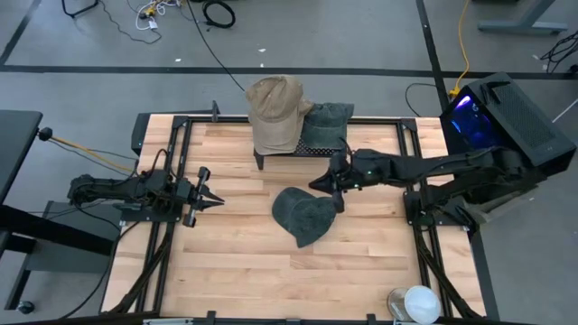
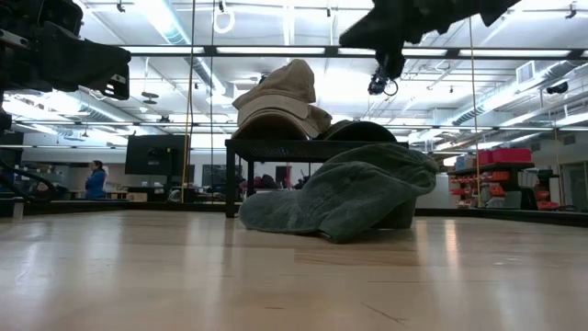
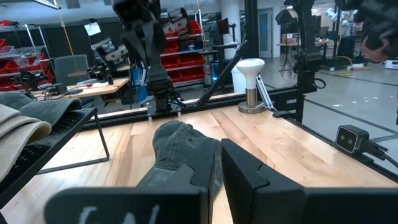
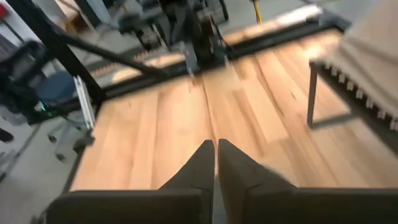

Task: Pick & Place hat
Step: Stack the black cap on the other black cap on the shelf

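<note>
A dark grey hat [image 1: 305,217] [image 2: 349,193] [image 3: 180,149] lies crumpled on the middle of the table. Stacked tan hats [image 1: 274,108] [image 2: 276,92] and another grey hat [image 1: 327,122] [image 2: 363,131] sit on a black rack [image 2: 276,147] at the far edge. My right gripper [image 1: 327,188] [image 2: 386,78] [image 4: 216,155] hangs shut in the air above the far right side of the lying hat and touches nothing. My left gripper [image 1: 217,197] [image 3: 216,180] hovers shut left of that hat, pointing at it.
A white mushroom-shaped lamp [image 1: 420,302] [image 3: 250,81] stands at the near right corner. A black box with a purple light [image 1: 506,113] sits off the table's right far side. Bare wood [image 1: 244,262] lies near and left of the hat.
</note>
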You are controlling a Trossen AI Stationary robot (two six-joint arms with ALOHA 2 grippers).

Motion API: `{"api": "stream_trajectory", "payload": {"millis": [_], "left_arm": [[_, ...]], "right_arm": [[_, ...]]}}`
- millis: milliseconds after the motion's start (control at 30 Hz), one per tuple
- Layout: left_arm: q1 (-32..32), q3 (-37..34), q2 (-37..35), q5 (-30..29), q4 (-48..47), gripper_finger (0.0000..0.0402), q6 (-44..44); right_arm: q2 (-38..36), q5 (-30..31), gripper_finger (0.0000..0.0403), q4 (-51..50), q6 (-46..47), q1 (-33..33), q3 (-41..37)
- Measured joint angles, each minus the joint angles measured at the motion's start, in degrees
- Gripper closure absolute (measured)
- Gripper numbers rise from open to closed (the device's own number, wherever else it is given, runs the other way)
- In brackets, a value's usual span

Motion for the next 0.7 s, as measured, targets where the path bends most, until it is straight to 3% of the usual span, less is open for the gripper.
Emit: {"api": "stream_trajectory", "payload": {"millis": [367,700], "left_arm": [[0.0,0.0,0.0,0.0,0.0,0.0367,0.0],[0.0,0.0,0.0,0.0,0.0,0.0367,0.0]], "right_arm": [[4.4,-3.2,0.0363,-5.9,3.4,0.1,0.0],[5.0,-3.1,0.0243,-5.9,0.4,1.5,0.0]]}}
